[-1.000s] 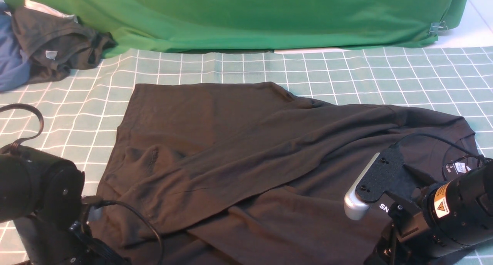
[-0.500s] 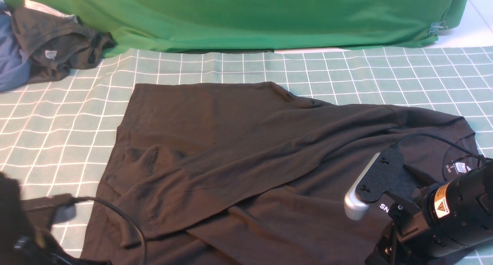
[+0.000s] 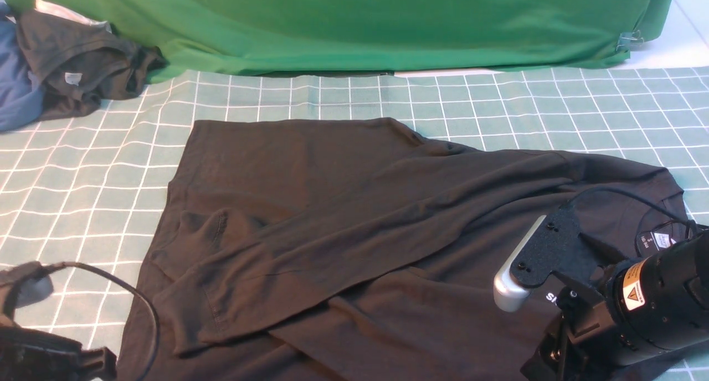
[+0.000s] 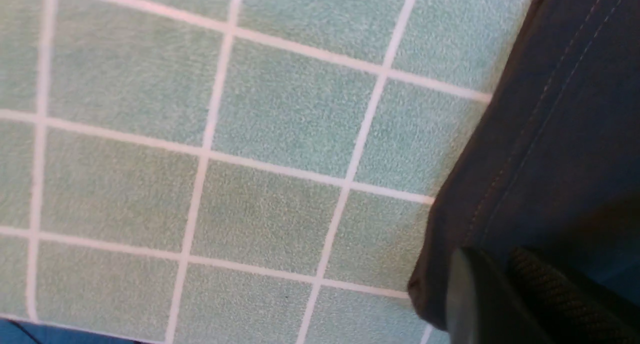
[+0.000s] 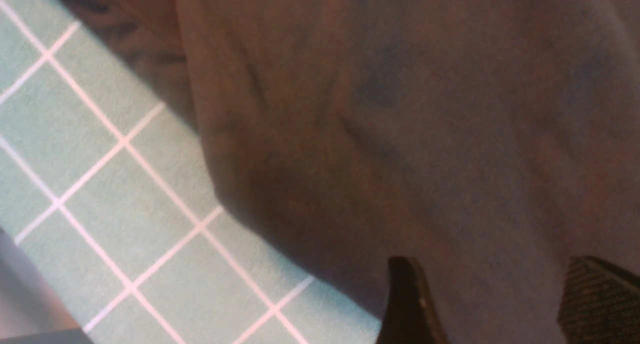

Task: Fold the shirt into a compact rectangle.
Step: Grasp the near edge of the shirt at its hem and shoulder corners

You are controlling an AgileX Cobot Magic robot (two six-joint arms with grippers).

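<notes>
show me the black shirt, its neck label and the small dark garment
black shirt point(image 3: 332, 204): front view, middle of body
neck label point(image 3: 663, 240): front view, white patch inside collar
small dark garment point(image 3: 83, 54): front view, crumpled middle

Your right gripper hangs over the shirt, its two dark fingers set well apart with fabric showing between them. Wrinkled black cloth fills most of your view, its edge crossing the green checked mat.

I see the shirt, black, spread loosely on the mat, a sleeve folded diagonally across it, neck to the right.
</notes>
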